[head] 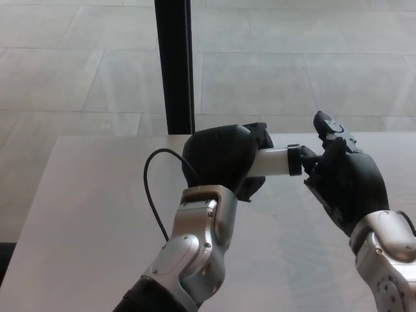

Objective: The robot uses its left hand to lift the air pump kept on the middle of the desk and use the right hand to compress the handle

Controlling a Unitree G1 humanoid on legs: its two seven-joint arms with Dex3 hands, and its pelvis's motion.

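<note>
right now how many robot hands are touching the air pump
2. The left hand is wrapped around the air pump, holding it above the desk. The right hand is pressed against the pump's black end at the right; the handle itself is hidden.
</note>
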